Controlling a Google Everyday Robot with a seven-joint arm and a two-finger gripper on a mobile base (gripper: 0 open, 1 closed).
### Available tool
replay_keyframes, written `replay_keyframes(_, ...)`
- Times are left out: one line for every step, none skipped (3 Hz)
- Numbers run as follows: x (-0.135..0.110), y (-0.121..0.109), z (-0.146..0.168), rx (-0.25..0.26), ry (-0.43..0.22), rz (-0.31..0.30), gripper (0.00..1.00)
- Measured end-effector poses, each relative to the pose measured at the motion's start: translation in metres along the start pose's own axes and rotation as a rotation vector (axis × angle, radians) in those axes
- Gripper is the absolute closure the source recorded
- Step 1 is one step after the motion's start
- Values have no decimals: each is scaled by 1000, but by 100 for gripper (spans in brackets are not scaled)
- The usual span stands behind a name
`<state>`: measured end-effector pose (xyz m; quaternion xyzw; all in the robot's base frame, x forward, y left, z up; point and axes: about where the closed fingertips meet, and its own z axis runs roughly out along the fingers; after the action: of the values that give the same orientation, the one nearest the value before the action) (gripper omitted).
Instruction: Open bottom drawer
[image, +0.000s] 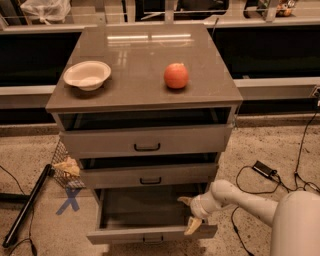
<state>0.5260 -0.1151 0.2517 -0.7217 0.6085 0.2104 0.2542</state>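
Note:
The bottom drawer (150, 234) of the grey-taupe cabinet is pulled well out, showing its plain grey inner tray (142, 207); its small black handle sits at the lower edge of the view. My gripper (189, 214) is at the drawer's right front corner, over the tray and front panel, with its two pale fingers spread apart and nothing between them. The white arm reaches in from the lower right.
The top drawer (147, 141) and middle drawer (150, 175) stand slightly out. A white bowl (87, 75) and an orange fruit (176, 76) sit on the cabinet top. A wire basket (65, 167) and black pole (27, 205) lie left; cables (265, 172) right.

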Motion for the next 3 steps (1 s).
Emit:
replay_keyframes(3,-8,12,-2,19,19,41)
replay_keyframes(12,-12,25,23,41,17,65)
replay_keyframes(21,-14,36,43,87,2,87)
